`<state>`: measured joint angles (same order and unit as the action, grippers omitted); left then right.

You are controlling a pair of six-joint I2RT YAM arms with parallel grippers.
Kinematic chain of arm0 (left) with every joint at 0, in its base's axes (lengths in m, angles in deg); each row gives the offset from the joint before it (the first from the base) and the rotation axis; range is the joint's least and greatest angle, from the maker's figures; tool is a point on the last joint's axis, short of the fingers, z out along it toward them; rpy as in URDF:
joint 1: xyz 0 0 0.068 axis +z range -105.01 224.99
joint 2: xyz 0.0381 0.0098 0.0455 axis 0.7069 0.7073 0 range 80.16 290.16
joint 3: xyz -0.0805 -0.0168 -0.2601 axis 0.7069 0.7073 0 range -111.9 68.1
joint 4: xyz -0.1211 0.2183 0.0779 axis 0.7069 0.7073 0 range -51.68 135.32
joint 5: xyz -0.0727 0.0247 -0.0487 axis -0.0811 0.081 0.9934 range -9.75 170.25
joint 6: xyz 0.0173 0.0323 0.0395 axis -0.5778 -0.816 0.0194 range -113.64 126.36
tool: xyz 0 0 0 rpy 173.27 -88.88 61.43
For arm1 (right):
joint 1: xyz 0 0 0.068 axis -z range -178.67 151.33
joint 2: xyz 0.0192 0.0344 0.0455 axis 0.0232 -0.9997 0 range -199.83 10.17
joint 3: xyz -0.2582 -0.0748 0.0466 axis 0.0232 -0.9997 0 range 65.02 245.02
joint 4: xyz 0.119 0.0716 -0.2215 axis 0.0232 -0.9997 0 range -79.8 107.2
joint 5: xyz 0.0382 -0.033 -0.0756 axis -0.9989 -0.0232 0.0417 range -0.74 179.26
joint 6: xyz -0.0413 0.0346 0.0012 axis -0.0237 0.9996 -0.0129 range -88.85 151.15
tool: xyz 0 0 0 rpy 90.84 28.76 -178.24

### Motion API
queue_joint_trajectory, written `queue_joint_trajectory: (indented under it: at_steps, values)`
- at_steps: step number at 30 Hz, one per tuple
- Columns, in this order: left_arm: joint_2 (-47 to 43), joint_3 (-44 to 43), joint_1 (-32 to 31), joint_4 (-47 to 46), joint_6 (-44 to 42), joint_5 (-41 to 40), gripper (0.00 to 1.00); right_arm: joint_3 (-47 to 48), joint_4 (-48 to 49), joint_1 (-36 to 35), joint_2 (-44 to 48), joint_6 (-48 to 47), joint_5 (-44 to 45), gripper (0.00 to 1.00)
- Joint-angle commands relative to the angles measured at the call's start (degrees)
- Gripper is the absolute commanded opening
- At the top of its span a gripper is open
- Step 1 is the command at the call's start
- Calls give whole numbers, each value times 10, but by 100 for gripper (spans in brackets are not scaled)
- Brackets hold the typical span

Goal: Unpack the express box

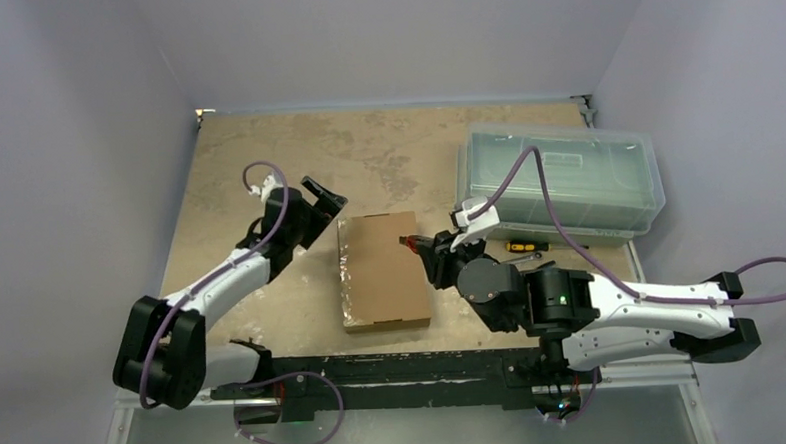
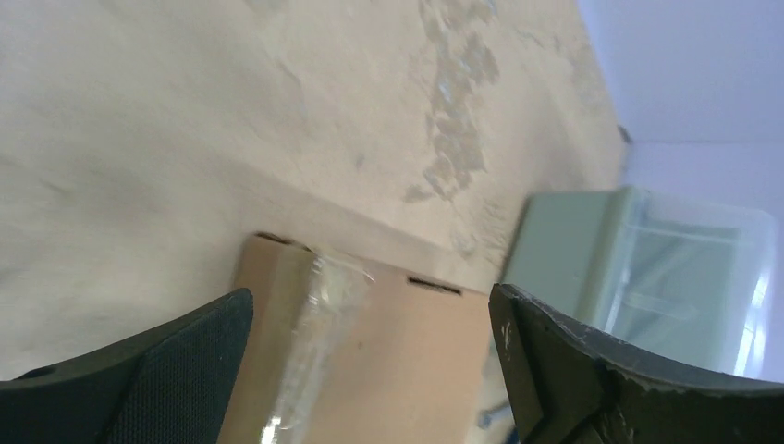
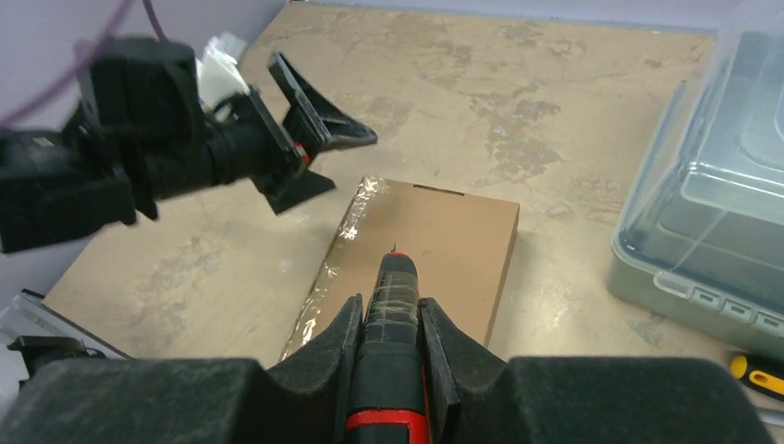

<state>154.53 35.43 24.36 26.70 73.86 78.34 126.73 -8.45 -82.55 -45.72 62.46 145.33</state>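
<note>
The express box [image 1: 383,270] is a flat brown cardboard mailer lying shut on the table, with clear tape along its left edge. It also shows in the left wrist view [image 2: 370,361] and the right wrist view [image 3: 434,240]. My left gripper [image 1: 323,197] is open and empty, just beyond the box's far left corner; in its own view [image 2: 370,370] the jaws stand wide apart over the box's far end. My right gripper [image 1: 425,249] is shut on a black and red cutter [image 3: 393,305], whose small tip points over the box's right side.
A clear plastic lidded bin [image 1: 559,177] stands at the far right, also in the right wrist view [image 3: 721,213]. A yellow and black tool [image 1: 525,245] lies in front of the bin. Walls close the table on three sides.
</note>
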Motion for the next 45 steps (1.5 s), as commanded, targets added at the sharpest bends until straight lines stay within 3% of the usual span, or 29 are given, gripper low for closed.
queue_joint_trajectory:
  at_steps: [1, 4, 7, 9, 13, 16, 20, 25, 31, 36, 40, 45]
  values:
    - [-58, -96, 13, 322, -153, -145, 99, -16, 22, 1, 1, 33, -14, 0]
    - [-110, -98, 31, 381, -157, -145, 96, -28, -17, 7, -12, 74, -20, 0]
    - [-153, -57, 31, 369, -145, -79, 90, -47, -39, 47, -34, 74, -66, 0]
    - [-164, -29, 31, 355, -135, -35, 84, -51, -70, 89, -56, 78, -87, 0]
    - [-164, 5, 31, 367, -131, -29, 63, -52, -123, 140, -95, 70, -83, 0]
    - [-166, 40, 30, 354, -120, -7, 52, -71, -85, 175, -113, 32, -120, 0]
    - [-164, 79, -6, 309, -80, 42, 46, -91, 13, 226, -131, -15, -192, 0]
    - [-132, 86, -119, 228, -4, 26, 46, -59, 101, 275, -196, -62, -277, 0]
    - [-89, 55, -141, 202, -8, 23, 46, 37, 117, 308, -267, -106, -295, 0]
    - [-146, 42, -126, 317, -36, -41, 65, 90, 28, 315, -282, -141, -162, 0]
    - [-222, 30, -61, 420, -72, -58, 75, 91, -4, 313, -229, -159, -102, 0]
    - [-268, -43, -7, 442, -179, -71, 80, 56, 55, 289, -158, -148, -201, 0]
